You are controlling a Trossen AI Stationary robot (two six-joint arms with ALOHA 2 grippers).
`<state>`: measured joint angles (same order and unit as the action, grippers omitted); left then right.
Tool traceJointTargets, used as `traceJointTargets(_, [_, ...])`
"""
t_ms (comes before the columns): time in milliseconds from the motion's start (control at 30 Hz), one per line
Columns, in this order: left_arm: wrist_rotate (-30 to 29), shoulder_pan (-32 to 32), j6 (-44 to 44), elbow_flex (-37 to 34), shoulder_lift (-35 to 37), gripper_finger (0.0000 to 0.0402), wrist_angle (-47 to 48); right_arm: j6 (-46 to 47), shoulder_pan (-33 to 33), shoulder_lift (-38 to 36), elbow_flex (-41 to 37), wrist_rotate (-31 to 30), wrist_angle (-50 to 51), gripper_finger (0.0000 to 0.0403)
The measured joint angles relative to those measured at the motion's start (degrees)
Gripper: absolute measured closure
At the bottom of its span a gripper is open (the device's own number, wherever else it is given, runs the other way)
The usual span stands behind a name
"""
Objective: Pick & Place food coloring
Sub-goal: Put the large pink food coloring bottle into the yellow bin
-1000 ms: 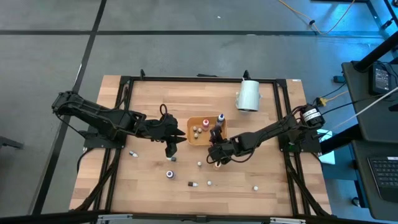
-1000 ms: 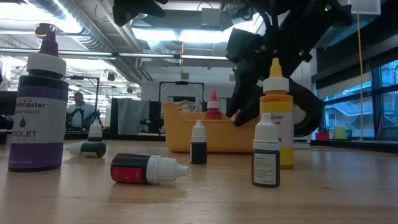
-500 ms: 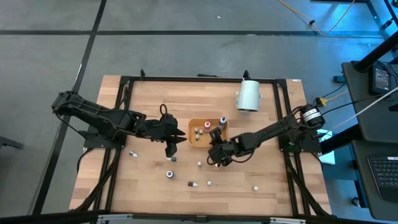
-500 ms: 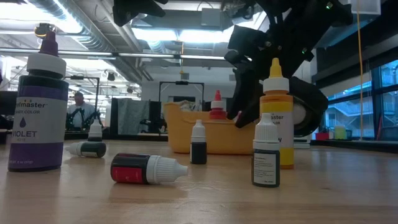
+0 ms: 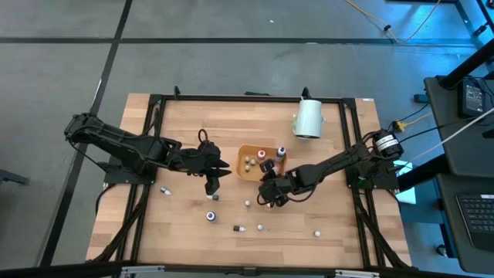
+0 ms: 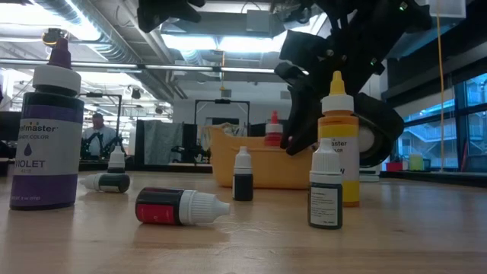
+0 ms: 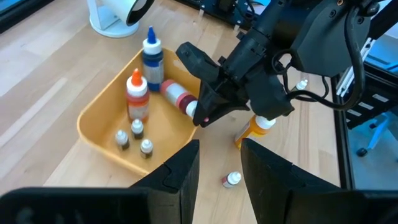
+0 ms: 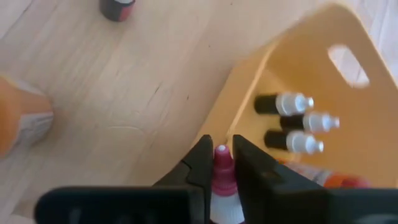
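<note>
Grey floor [image 5: 231,62] w/ dark seam lines around the wood table [image 5: 185,224]. Yellow cable [image 5: 386,23] on floor at far side. Desk w/ keyboard [image 5: 472,220] at right. Ceiling strip lights [image 6: 190,42], windows [image 6: 449,129] on one side, person [image 6: 97,133] seated in bkgd.

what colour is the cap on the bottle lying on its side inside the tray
Red, on the lying bottle in the orange tray; the left wrist view shows it best.

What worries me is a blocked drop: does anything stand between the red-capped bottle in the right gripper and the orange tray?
Nothing visible does. The right gripper, shut on the red-capped bottle, is right at the orange tray's rim. The small bottles standing inside the tray are off to one side.
</note>
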<state>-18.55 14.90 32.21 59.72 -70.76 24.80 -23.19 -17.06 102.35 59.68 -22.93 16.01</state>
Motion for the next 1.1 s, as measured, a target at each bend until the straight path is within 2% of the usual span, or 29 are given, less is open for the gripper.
traceJointTargets(667, [-0.1,0.0,0.0,0.0,0.0,0.0288,2.5,0.6,0.0,-0.8,3.3,1.1,0.2,0.0354])
traceJointTargets(867, [-0.1,0.0,0.0,0.0,0.0,0.0288,2.6,8.3,0.3,-5.0,3.4,1.1,1.6,0.0354])
traceJointTargets(1100, [-2.6,0.0,0.0,0.0,0.0,0.0288,2.9,20.0,1.3,-12.5,-0.6,0.3,-2.8,0.0354])
